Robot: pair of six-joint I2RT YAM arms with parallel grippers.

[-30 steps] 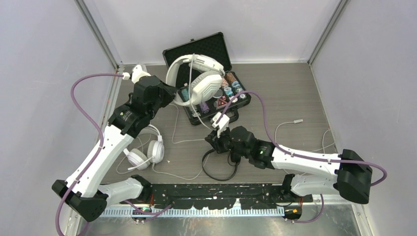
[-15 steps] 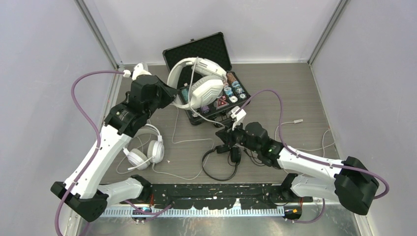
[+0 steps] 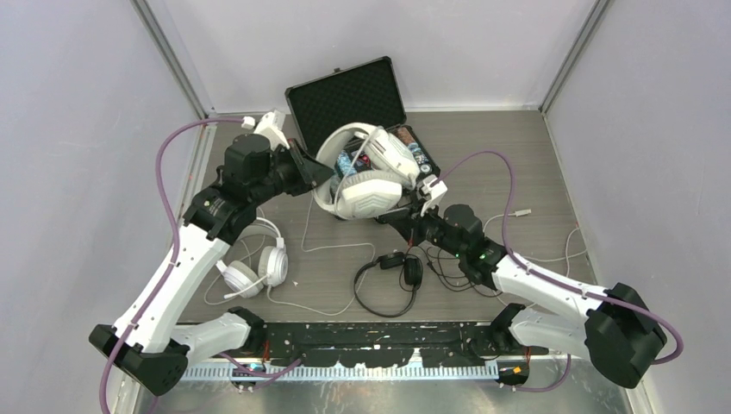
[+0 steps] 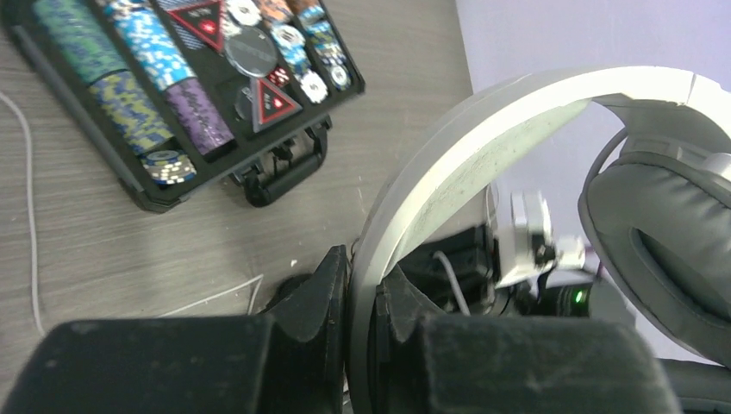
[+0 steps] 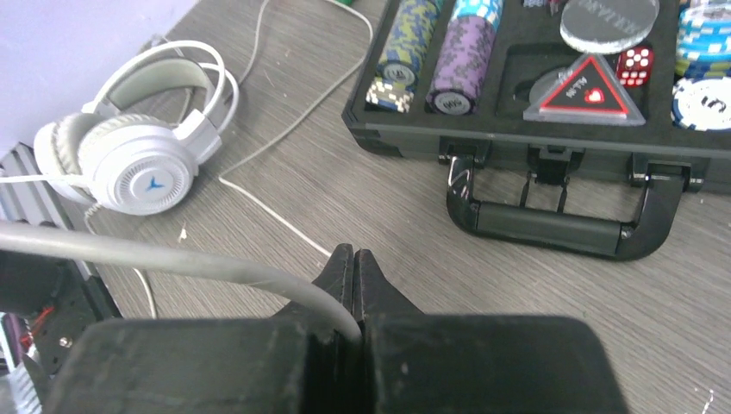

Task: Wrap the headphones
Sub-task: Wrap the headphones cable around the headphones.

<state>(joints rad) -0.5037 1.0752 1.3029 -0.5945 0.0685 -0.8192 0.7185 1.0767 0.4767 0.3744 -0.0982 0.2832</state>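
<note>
Left gripper (image 4: 360, 280): fingers clamped on the headband (image 4: 448, 164) of the bulky white-grey headset (image 3: 371, 185), one finger each side of the band, only the band's thickness between them. The band arcs up and right out of the jaws in the wrist view, with a grey padded ear cup (image 4: 664, 241) at its far end.

Right gripper (image 5: 353, 263): jaws pressed together, no visible gap. A grey cord (image 5: 164, 254) comes in from the left and ends at the fingertips, pinched there. I can't trace from these views which headset it belongs to.

Bulky headset location: off the table (image 3: 517, 155), held over the near-left part of the open poker-chip case (image 5: 517, 147) at far centre. Case lid is tilted back and rows of chips (image 5: 457, 60) are seen inside. The left gripper is on the headset's left side; the right gripper is just off its near-right side, above the table in front of the case handle (image 5: 552, 226).

White round-cup headset (image 5: 142, 164): lying on the table near left, beside the left arm, with loose white cord around it.

Black headset (image 3: 412, 271): lying on the table near centre, on the near side of the right gripper, its band looping toward the arm bases.
</note>
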